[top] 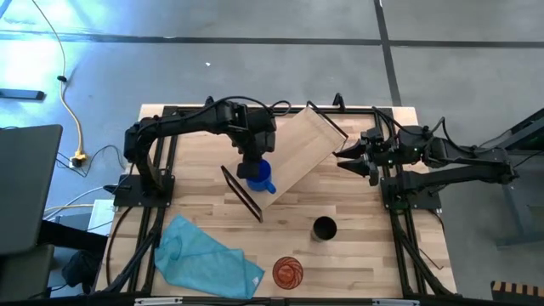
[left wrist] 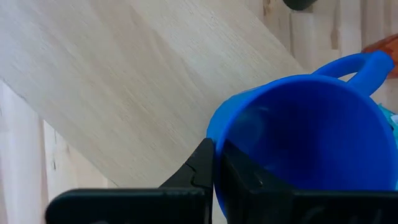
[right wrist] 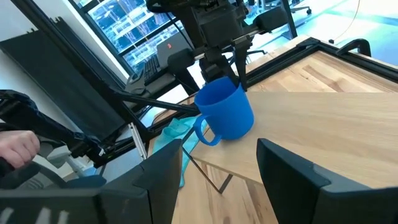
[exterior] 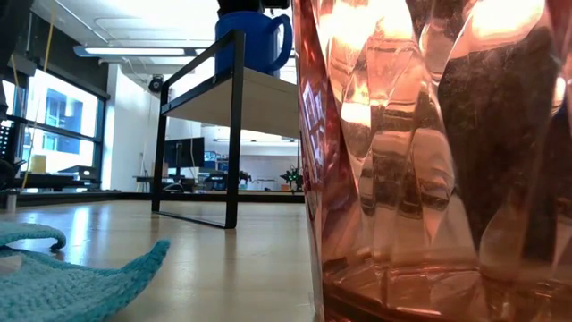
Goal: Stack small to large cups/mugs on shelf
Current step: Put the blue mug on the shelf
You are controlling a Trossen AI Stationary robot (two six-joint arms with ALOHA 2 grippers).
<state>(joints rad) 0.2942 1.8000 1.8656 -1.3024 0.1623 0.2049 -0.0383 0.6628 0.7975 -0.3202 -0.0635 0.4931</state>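
The short blue mug (top: pixel 257 175) stands near the low, near-left end of the light-wood shelf (top: pixel 304 146), which lies slantwise on the table; the low view shows the mug (exterior: pixel 255 40) on top of the board (exterior: pixel 259 98). My left gripper (left wrist: pixel 216 157) comes down on the mug and is shut on its rim. The black cup (top: pixel 324 228) stands on the tabletop nearer the front. The orange ribbed tumbler (top: pixel 288 272) stands by the near edge and fills the right half of the low view (exterior: pixel 429 161). My right gripper (top: pixel 347 158) waits open beside the shelf's right side. My left gripper holds the blue mug by its rim (left wrist: pixel 219 134), on the side away from the handle (left wrist: pixel 357 62), with one finger inside the mug and one outside. The fingers (right wrist: pixel 231 59) come from above, pointing down. The mug stays upright with its base at the shelf board.
A teal cloth (top: pixel 206 255) lies crumpled at the near-left corner of the table. Black frames (top: pixel 240 193) close the shelf's ends. Bare slatted tabletop (top: pixel 365 255) lies right of the black cup. A person's hand (right wrist: pixel 15 146) shows beyond the table in the right wrist view.
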